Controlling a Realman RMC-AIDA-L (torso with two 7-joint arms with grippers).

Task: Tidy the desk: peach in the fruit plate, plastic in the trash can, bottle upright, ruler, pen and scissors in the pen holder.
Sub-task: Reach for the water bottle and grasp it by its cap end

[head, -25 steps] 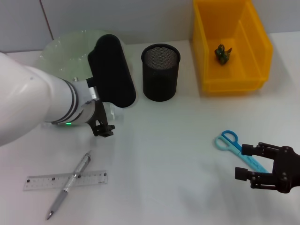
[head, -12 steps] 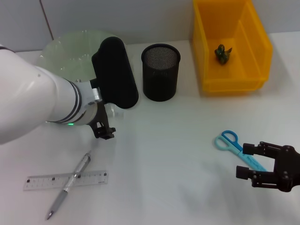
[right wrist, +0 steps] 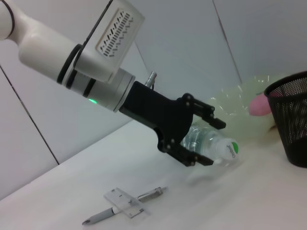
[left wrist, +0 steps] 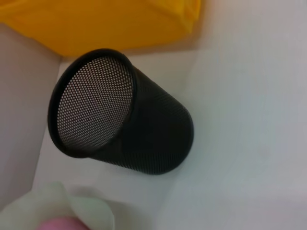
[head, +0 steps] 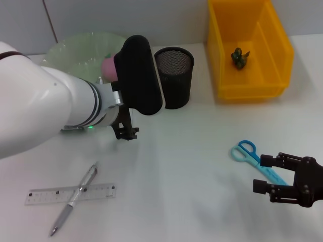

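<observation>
Left end effector point(right wrist: 207, 139) open beside bottle point(right wrist: 211, 143); peach point(head: 109, 65) in fruit plate point(head: 70, 55).

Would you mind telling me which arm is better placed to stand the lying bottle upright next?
The left. Its tool is open right beside the lying bottle, near the fruit plate. The right tool sits far across the desk by the scissors.

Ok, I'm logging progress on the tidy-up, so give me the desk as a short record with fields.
peach: in plate
plastic: in yellow bin
bottle: lying on its side
pen: on table, across ruler
scissors: on table
pen holder: upright
left gripper: open, by bottle
right gripper: open, beside scissors
</observation>
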